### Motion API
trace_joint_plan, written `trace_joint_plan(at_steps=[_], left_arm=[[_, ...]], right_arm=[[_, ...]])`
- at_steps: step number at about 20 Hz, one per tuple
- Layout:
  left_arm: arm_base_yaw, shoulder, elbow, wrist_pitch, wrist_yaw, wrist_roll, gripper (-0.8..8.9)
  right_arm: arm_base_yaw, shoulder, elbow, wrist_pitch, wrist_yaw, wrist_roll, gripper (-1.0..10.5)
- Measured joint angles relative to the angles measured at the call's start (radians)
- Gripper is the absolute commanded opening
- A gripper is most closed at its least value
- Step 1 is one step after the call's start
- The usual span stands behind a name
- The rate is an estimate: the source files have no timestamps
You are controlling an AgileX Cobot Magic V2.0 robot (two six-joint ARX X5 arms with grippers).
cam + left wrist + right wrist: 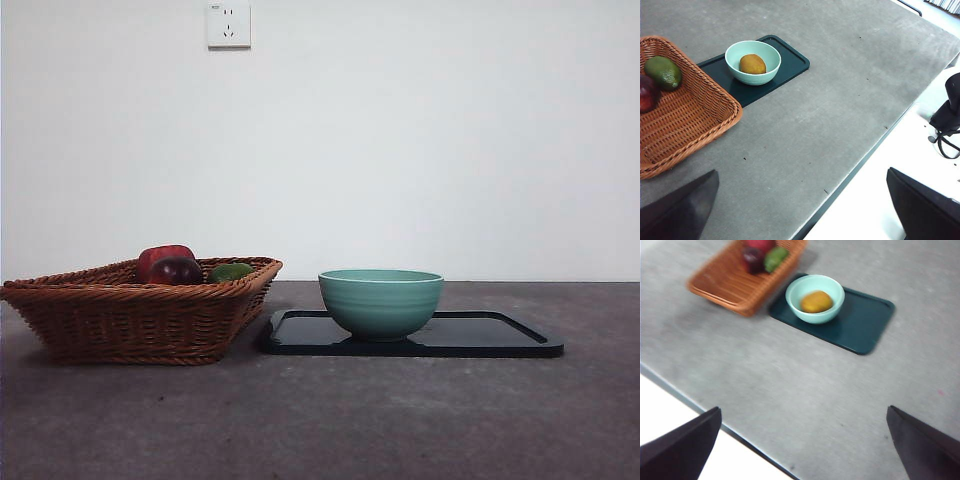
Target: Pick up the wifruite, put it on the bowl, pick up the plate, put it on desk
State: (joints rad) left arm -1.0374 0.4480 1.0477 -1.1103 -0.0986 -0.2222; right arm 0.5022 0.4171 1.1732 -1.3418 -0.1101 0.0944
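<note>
The round orange wifruite (752,64) already lies inside the mint-teal ridged bowl (753,62), so the step in hand is judged to be the plate: the flat, dark teal rectangular tray (791,61) on which the bowl stands, itself already resting on the dark grey mottled desk (830,110). To do it well, a hand should come down on a bare stretch of the tray's raised rim, well clear of the bowl, pinch the lip squarely, and lift level and slowly, since the bowl with the fruit in it would likely slide or tip if the tray tilted. The left hand (800,210) hangs above the desk's near edge with its black jaws spread wide and nothing between them; the right hand (802,445) hangs likewise, jaws wide apart and empty, over the near edge. Just beside the tray stands a woven brown wicker basket (695,120), holding a green fruit (663,72), a dark red-purple fruit (753,260) and a brighter red fruit (163,257). The basket and tray look very close, possibly touching at one corner.
</note>
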Motion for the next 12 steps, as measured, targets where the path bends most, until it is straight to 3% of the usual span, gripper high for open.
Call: trace_joint_plan(at_steps=[12], left_arm=[[0.0, 0.0, 0.0, 0.0, 0.0, 0.0, 6.26]], right_arm=[[0.0, -0.004, 0.0, 0.0, -0.049, 0.044, 6.0]])
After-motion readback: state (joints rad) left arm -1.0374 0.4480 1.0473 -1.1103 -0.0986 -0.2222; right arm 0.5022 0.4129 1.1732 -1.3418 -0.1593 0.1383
